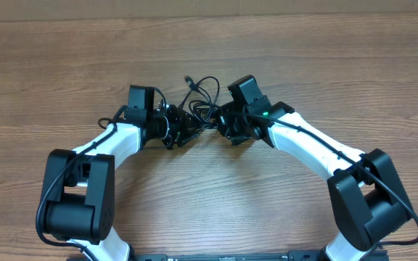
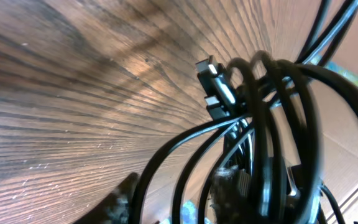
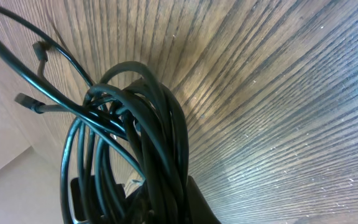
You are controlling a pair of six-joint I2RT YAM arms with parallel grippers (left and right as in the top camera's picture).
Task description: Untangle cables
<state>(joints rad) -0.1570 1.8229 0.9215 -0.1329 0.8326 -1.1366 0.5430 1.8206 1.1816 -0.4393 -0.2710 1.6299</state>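
The right gripper (image 1: pixel 231 129) is clenched on the cables (image 1: pixel 200 101), and in the right wrist view a thick coil of them is seen rising from it. The left gripper (image 1: pixel 174 132) is set against the same tangle from the left. It is partly open. The cables are bunched between the two grippers at the middle of the table (image 1: pixel 339 65), with loose loops and one plug (image 1: pixel 187 77) spread toward the far side. Two silver-tipped plugs (image 2: pixel 219 90) are seen side by side in the left wrist view.
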